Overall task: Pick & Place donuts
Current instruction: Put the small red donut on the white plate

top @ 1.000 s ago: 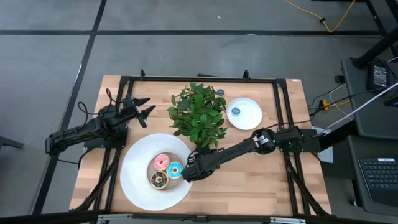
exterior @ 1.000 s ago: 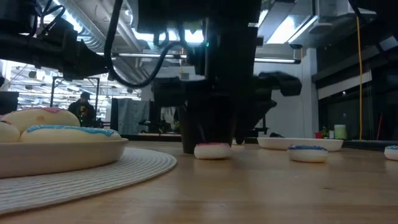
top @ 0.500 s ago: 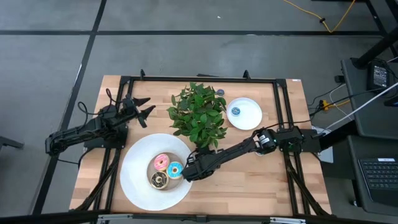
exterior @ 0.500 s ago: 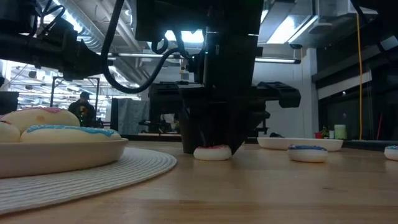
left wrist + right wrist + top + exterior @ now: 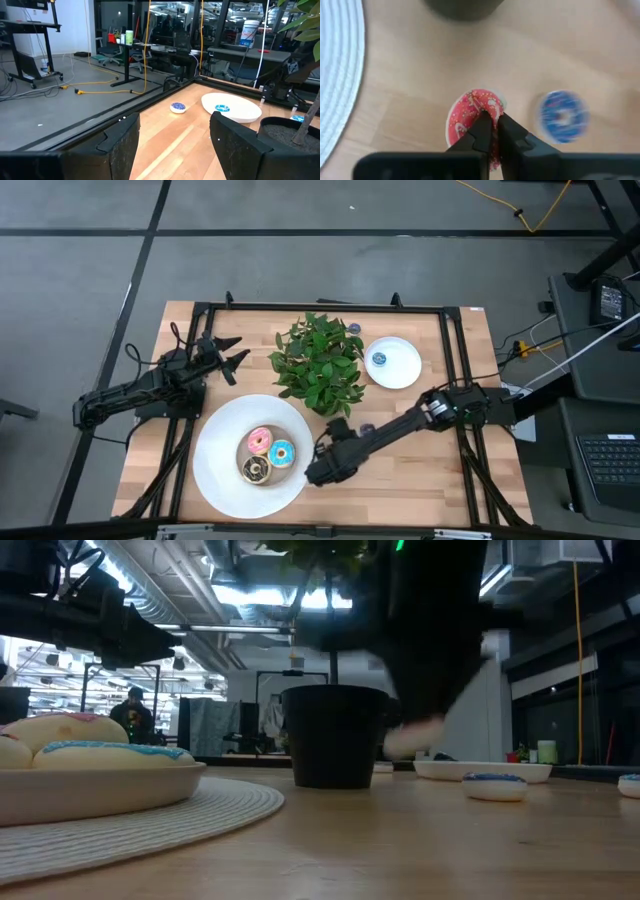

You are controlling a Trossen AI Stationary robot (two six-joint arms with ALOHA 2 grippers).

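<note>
The right wrist view shows what the other views do not: the right gripper (image 5: 491, 131) is clenched on the rim of a small red donut (image 5: 470, 112), above the bare table (image 5: 410, 95). A small blue donut (image 5: 563, 114) lies on the table just beside it, apart from it. The edge of the large white plate (image 5: 337, 75) appears at one side of that view.

In the high view the right gripper (image 5: 318, 472) sits just beside the rim of the large white plate (image 5: 215, 480), on its right; the held donut is hidden under the arm. The small blue donut (image 5: 366, 428) lies next to the arm.

The large white plate holds three donuts close together: pink-frosted donut (image 5: 259, 441), light-blue-frosted donut (image 5: 281, 452), chocolate-brown donut (image 5: 255, 470).

The small white plate (image 5: 405, 370) holds one tiny blue donut (image 5: 379, 359). Another tiny donut (image 5: 354, 329) lies on the table behind the potted plant (image 5: 318, 363).

The low view shows the right arm only as a blur beside the plant pot (image 5: 335, 735).

The left gripper (image 5: 232, 352) waits at the table's left side, fingers released and empty, as the left wrist view confirms.
</note>
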